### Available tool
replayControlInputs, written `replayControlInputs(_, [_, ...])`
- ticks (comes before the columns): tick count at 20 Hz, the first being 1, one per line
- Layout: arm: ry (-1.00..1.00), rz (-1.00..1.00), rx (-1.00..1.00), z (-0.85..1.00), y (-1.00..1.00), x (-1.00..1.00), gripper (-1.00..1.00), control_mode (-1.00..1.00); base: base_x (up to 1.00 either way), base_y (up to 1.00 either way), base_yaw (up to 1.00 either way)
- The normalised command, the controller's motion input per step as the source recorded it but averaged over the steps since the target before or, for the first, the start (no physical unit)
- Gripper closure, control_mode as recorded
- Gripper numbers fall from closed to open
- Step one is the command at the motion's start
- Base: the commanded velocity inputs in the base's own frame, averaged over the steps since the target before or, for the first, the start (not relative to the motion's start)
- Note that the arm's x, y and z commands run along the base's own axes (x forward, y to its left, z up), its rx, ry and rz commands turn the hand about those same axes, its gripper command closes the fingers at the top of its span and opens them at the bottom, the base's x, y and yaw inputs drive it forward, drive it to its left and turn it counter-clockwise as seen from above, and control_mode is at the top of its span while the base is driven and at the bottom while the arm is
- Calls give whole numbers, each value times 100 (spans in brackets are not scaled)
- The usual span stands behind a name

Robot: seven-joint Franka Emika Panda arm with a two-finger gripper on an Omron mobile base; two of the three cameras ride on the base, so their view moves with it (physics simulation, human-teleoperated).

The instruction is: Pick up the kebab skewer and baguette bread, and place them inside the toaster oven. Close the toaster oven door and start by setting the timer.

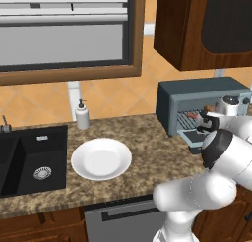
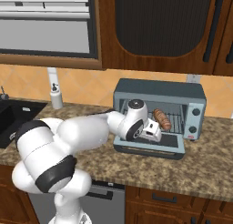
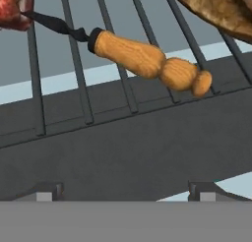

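The blue-grey toaster oven (image 2: 159,89) (image 1: 197,96) stands on the counter with its door (image 2: 150,148) (image 1: 189,136) folded down flat. On the wire rack inside lies the golden-brown baguette bread (image 2: 161,119) (image 3: 216,7). Beside it rests the kebab skewer (image 3: 147,59) (image 1: 194,116), its wooden handle towards me and a red chunk at the far end. My gripper (image 2: 154,129) (image 3: 123,192) is open just above the lowered door, at the oven's mouth, with nothing between its fingers. The skewer's handle lies a short way ahead of the fingertips.
Two round knobs (image 2: 196,112) sit on the oven's right side. A white plate (image 1: 101,159) lies bare on the granite counter left of the oven. Further left are a soap dispenser (image 1: 82,115) and a black sink (image 1: 29,160). Wall cabinets hang above the oven.
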Motion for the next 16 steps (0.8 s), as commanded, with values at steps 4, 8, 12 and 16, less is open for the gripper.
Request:
replayControlInputs(4, [0, -3, 0, -8, 0, 37, -100, -100, 0, 0, 0])
replayControlInputs(8, [0, -3, 0, -3, 0, 33, -100, -100, 0, 0, 0])
replayControlInputs(12, [0, -3, 0, -1, -1, 22, -100, -100, 0, 0, 0])
replayControlInputs(16, [0, -5, 0, 0, -6, 18, -100, -100, 0, 0, 0])
